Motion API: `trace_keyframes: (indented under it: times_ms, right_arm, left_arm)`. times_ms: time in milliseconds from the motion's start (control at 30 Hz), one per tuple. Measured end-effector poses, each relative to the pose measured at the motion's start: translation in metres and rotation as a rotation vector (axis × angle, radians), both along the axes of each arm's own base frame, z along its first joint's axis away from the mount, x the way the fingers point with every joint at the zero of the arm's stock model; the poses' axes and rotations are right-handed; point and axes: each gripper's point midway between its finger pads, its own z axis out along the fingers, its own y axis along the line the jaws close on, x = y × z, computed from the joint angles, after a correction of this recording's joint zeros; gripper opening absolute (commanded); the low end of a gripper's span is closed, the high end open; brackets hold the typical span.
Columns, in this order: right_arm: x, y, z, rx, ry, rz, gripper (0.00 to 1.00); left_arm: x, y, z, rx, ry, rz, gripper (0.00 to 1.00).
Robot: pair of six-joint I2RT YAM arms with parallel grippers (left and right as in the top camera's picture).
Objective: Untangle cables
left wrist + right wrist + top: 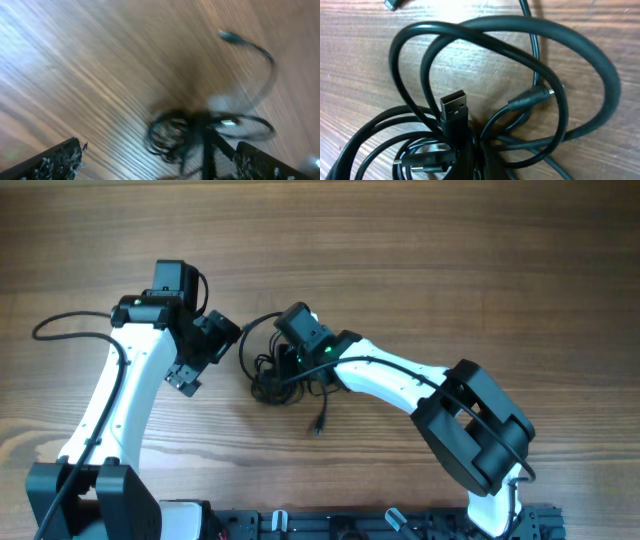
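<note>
Robotics lab: robot arms, wooden table.

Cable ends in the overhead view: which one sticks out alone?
The end lying alone on the table, trailing out of the tangle; the others sit inside it.

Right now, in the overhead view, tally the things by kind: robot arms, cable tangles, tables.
Robot arms: 2, left arm and right arm
Cable tangles: 1, the cables
Tables: 1, the table
Total: 4

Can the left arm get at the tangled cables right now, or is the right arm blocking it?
Probably yes. The left gripper is open beside the cables, with bare table between them; the right gripper covers only their right side.
</note>
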Motion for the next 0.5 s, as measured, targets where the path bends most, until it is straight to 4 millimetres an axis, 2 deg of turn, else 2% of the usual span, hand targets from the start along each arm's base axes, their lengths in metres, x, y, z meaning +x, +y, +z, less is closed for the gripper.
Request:
trace_keyframes:
  times_ms: [67,133,167,267,400,467,500]
  right_arm:
    - [-0.005,-0.004,0.004,-0.009,0.019,0.004,0.04]
    - [-0.008,-0.005,0.020,0.006,0.014,0.007,0.04]
    - [-0.007,-0.004,0.031,0.023,0.000,0.007,0.04]
    - [-0.003,-0.001,0.081,0.105,-0.074,0.007,0.04]
    - [0.002,-0.007,0.138,0.198,-0.166,-0.008,0.04]
    - [0.003,-0.012,0.151,0.213,-0.179,-0.020,0.04]
    - [0.004,-0.014,0.153,0.214,-0.179,-0.026,0.04]
  left_arm:
    - [0.002,-0.009,0.001,-0.044,-0.014,-0.050,1.00]
    - [0.001,-0.022,0.004,-0.113,-0.024,-0.118,0.99]
    - [0.001,-0.026,0.005,-0.138,-0.027,-0.142,0.98]
    - [-0.002,-0.048,0.012,-0.252,-0.048,-0.248,0.91]
    - [-0.007,-0.068,0.019,-0.339,-0.064,-0.346,0.81]
    - [-0.009,-0.076,0.021,-0.364,-0.071,-0.375,0.79]
    - [-0.010,-0.080,0.022,-0.376,-0.074,-0.394,0.74]
